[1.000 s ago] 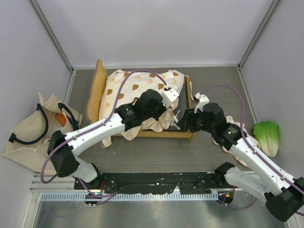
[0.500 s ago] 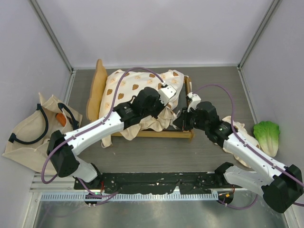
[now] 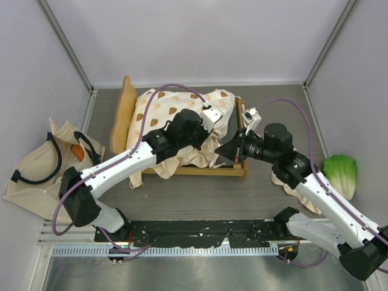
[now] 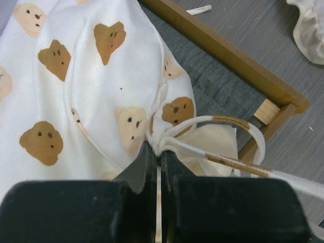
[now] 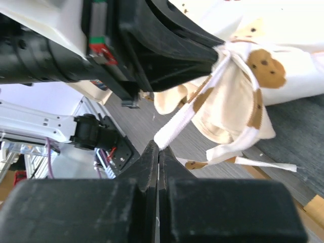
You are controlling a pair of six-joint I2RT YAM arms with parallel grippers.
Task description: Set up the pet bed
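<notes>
The bed [image 3: 123,116] is sitting mid-table, towards the back wall. The left gripper [image 4: 158,155] is clamping tight on a corner of the cushion [image 4: 101,86] above the bed's grey base. The right gripper [image 5: 158,150] is pinching the cushion's tie [image 5: 188,118], stretched taut.

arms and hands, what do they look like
The left arm and right arm have white tube links between black joints, a purple cable looping along each, a white camera block at each wrist. The left hand and right hand are black, two flat fingers.
</notes>
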